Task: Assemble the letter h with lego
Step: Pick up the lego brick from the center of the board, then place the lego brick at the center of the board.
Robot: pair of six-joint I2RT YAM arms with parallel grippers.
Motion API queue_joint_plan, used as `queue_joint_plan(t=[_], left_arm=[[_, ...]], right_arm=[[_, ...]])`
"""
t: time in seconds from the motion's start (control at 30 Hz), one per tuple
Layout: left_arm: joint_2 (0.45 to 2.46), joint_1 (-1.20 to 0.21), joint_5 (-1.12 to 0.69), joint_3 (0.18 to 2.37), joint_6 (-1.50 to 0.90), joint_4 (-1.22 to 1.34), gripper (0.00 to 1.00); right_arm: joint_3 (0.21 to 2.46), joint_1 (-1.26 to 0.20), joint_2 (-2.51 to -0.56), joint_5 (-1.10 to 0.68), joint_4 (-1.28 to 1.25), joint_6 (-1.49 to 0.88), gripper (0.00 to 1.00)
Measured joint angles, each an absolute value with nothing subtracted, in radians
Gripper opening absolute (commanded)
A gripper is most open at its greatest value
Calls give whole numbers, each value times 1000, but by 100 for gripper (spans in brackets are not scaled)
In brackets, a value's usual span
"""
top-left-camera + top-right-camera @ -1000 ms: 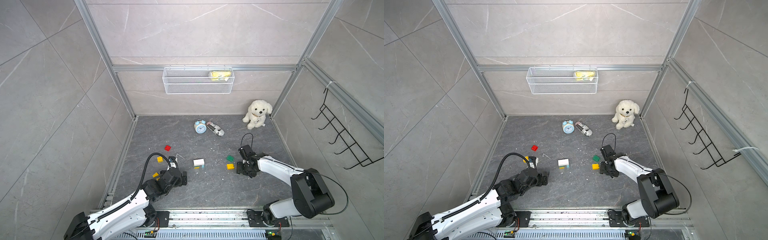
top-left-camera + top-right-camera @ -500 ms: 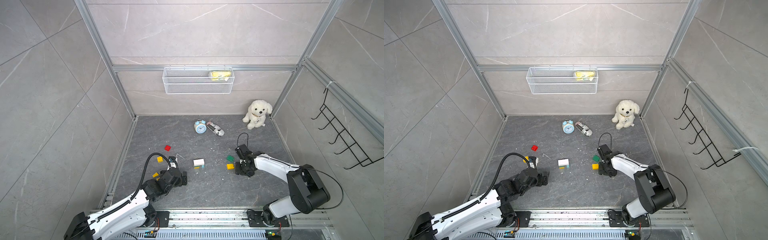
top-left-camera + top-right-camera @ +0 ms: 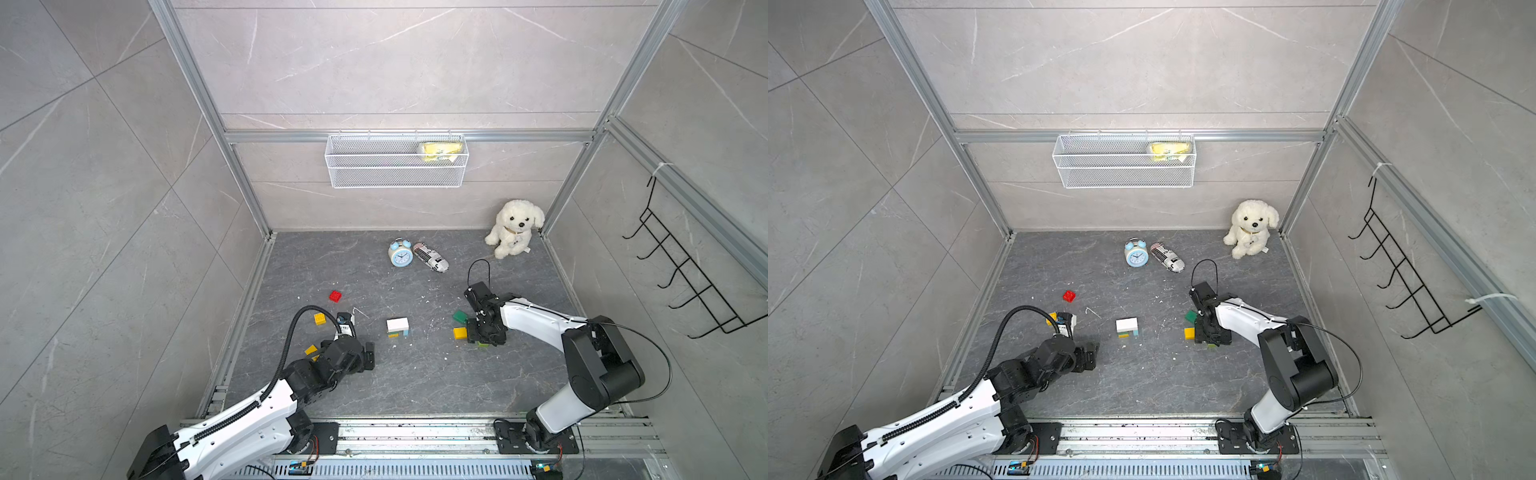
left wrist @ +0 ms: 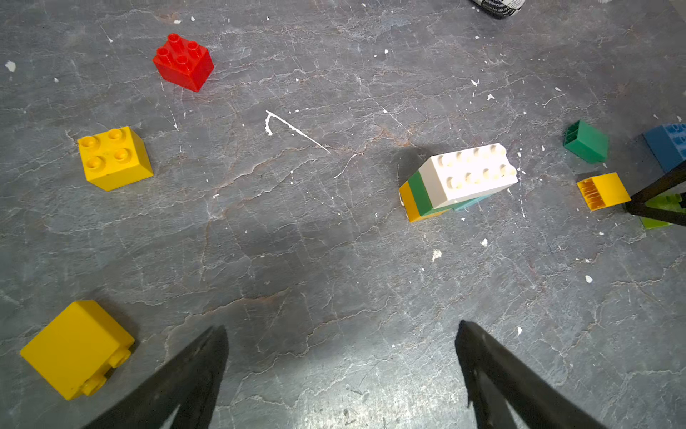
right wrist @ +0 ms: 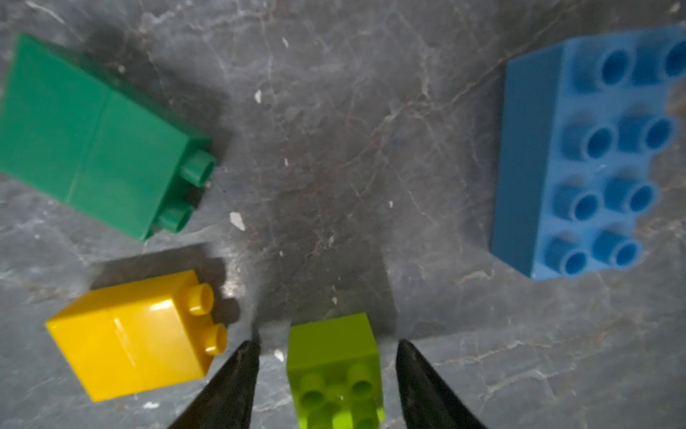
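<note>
Since a second ago the right gripper (image 5: 328, 342) has slid a little toward the middle of the floor (image 3: 415, 382) and now sits over the lime brick (image 5: 334, 356); the left arm has not stirred.

The lime brick stands upright, studs facing the wrist. The right jaws stand half apart, one on each side of it, with a sliver of floor showing at both flanks, so nothing is gripped yet. To my eye this is the line-up for a pick, and closing is what remains.

Just beside it lies a yellow brick (image 5: 137, 334) on its side. A green brick (image 5: 92, 137) lies further out, and a blue brick (image 5: 579, 156) is well apart on the opposite side. The white-topped stack (image 3: 397, 325) this piece presumably joins stands at mid-floor, apart from the cluster.

In both top views the right arm's elbow rides high, its forearm reaches inward, and its wrist is pitched down at the floor. The left gripper (image 4: 340, 328) hangs low and faces the stack, its jaws spread wide and holding nothing.
</note>
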State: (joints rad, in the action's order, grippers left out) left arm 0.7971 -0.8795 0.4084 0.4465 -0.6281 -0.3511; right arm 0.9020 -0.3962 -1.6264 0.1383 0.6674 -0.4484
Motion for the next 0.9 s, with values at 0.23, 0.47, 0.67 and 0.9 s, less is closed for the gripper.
queue_joint_plan(t=[0.23,0.47,0.67,0.9], left_arm=[[789,-879,408,447,-628,-351,99],[789,-879,412,447,-633,-353,100],[778,-879,479,447,-675,-398,100],[735,-879,618,462,-775,-527,100]], right_arm=[[904,-397,-1628,140,671,-453,31],[892,-538,-1514,184,715,-525,25],[929,-848,-1518,197,696,-680,27],[1091,-1042,-1773,228,672,-823,31]])
